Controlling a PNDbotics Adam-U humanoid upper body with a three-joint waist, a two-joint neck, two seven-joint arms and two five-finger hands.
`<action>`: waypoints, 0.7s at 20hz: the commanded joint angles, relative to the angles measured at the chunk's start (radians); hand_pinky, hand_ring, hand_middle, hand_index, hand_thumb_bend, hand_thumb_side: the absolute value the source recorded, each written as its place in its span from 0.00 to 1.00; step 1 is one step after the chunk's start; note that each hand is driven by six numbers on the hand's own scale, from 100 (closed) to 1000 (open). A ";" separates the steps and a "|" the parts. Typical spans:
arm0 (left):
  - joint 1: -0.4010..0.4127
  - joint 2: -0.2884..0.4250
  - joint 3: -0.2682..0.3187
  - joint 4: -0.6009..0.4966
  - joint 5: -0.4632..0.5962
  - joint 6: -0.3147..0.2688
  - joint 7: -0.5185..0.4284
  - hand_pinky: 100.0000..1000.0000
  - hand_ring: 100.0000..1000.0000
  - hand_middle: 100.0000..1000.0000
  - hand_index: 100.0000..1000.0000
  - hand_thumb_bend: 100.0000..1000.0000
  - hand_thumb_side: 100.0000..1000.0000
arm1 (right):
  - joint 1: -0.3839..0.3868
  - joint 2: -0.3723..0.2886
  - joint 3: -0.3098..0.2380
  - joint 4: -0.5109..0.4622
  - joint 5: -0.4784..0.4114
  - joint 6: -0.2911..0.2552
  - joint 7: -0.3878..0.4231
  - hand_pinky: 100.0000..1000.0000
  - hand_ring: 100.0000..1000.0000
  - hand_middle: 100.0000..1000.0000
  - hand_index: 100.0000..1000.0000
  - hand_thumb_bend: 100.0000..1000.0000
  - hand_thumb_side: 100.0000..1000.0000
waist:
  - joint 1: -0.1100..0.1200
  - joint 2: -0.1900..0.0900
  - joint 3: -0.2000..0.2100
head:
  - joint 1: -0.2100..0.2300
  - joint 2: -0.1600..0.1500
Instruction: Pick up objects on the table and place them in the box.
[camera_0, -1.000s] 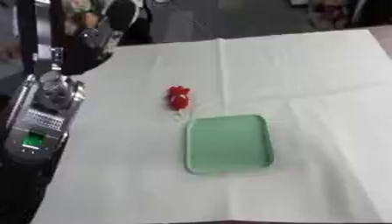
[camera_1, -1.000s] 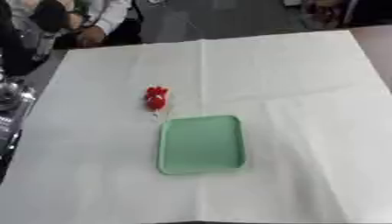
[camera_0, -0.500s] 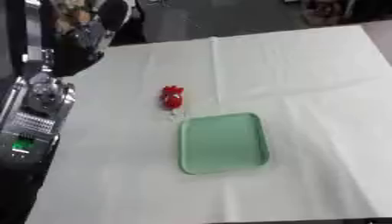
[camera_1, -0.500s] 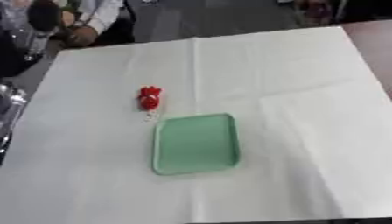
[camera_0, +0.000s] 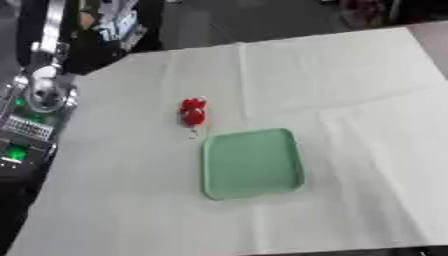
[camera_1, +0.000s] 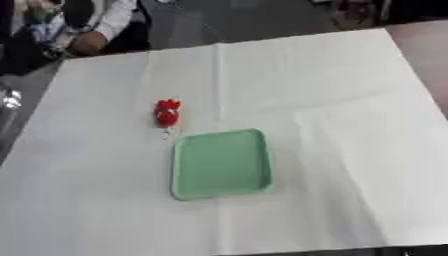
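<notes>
A small red object (camera_0: 192, 112) with a thin pale bit at its near end lies on the white cloth, left of the middle. Just in front of it and slightly right sits a shallow light-green tray (camera_0: 254, 163), with nothing in it. Part of my left arm (camera_0: 37, 98), silver joints and a dark panel with a green light, shows at the left edge beside the table. My left hand is partly visible at the upper left; my right hand is not visible in either view.
The table (camera_1: 332, 100) is covered by a white cloth with fold creases. A person in a white sleeve (camera_1: 103, 25) is beyond the far left corner, and dark floor and clutter lie past the far edge.
The whole picture has shifted a little, so the camera has moved. The red object and the tray keep their places on the cloth. My left arm shows less at the left edge.
</notes>
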 joint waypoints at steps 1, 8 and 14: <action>-0.044 0.083 -0.017 0.067 -0.045 0.066 -0.146 0.40 0.48 0.67 0.82 0.60 0.81 | -0.013 -0.014 0.001 -0.015 0.007 -0.001 -0.043 0.00 0.36 0.35 0.38 0.11 0.30 | -0.002 -0.013 -0.004 | 0.005 -0.001; -0.142 0.163 -0.083 0.244 -0.075 0.059 -0.418 0.45 0.51 0.69 0.82 0.59 0.81 | -0.017 -0.012 0.014 -0.015 0.015 -0.003 -0.044 0.00 0.35 0.35 0.38 0.09 0.31 | 0.003 -0.011 -0.015 | 0.015 -0.001; -0.207 0.159 -0.120 0.360 -0.108 0.018 -0.510 0.50 0.54 0.71 0.83 0.59 0.79 | -0.021 -0.010 0.023 -0.015 0.001 0.001 -0.021 0.00 0.34 0.33 0.38 0.07 0.32 | 0.004 -0.011 -0.021 | 0.024 -0.001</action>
